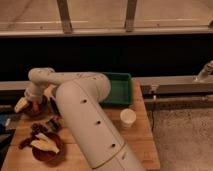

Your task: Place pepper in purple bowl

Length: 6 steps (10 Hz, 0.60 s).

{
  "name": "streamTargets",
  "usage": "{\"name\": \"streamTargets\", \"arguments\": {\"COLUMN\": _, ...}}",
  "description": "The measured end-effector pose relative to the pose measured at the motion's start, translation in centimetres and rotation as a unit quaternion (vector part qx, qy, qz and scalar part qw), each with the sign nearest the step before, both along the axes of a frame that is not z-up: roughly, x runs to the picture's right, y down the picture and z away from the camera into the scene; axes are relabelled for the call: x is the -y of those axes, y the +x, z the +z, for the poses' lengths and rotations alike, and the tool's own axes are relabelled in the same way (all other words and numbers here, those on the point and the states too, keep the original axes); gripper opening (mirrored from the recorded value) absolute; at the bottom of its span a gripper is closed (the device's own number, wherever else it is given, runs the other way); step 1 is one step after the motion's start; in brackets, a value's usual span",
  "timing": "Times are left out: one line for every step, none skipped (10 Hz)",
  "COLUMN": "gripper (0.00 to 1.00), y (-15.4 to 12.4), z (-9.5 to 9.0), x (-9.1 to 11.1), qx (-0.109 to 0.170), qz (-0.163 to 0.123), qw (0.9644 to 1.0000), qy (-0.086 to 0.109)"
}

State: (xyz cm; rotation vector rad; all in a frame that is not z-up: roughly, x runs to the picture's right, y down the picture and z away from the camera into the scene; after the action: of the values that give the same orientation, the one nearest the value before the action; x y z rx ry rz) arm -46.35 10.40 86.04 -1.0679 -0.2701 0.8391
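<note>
Gripper sits at the left of the frame, at middle height, low over the purple bowl. It is at the end of the thick white arm, which bends back across the picture. Whether the gripper is apart or clamped on something, I cannot tell, because the wrist hides its underside. What may be the pepper, a small reddish-orange shape, shows just under it within the bowl's rim, but this is not sure. A pale yellow object sticks out over the bowl's left rim.

The bowl stands near the left edge of the wooden table. In my judgement, a release that is off centre could put the pepper on the rim, and from there it could roll to the table or off the edge. If the gripper rises while touching the rim, it may tip or drag the shallow bowl. The large arm passes to the right of the reddish-brown bowl at lower left and near the white cup, so a wide retreat could knock either. The green tray behind seems less exposed.
</note>
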Motion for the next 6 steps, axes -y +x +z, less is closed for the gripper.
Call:
{"name": "streamTargets", "arguments": {"gripper": 0.8, "y": -0.2, "z": 0.01, "x": -0.22, "qx": 0.001, "qz": -0.001, "qw": 1.0, "qy": -0.002}}
{"name": "streamTargets", "arguments": {"gripper": 0.77, "y": -0.35, "z": -0.05, "x": -0.37, "qx": 0.002, "qz": -0.003, "qw": 1.0, "qy": -0.003}}
{"name": "streamTargets", "arguments": {"gripper": 0.7, "y": -0.39, "z": -0.06, "x": -0.45, "qx": 0.002, "qz": -0.003, "qw": 1.0, "qy": -0.003}}
{"name": "streamTargets", "arguments": {"gripper": 0.61, "y": -0.37, "z": -0.09, "x": -0.46, "qx": 0.002, "qz": -0.004, "qw": 1.0, "qy": -0.002}}
{"name": "streamTargets", "arguments": {"gripper": 0.49, "y": -0.3, "z": -0.09, "x": -0.39, "qx": 0.0, "qz": -0.003, "qw": 1.0, "qy": -0.002}}
{"name": "streamTargets", "arguments": {"gripper": 0.4, "y": -0.25, "z": -0.12, "x": -0.35, "qx": 0.0, "qz": -0.002, "qw": 1.0, "qy": -0.002}}
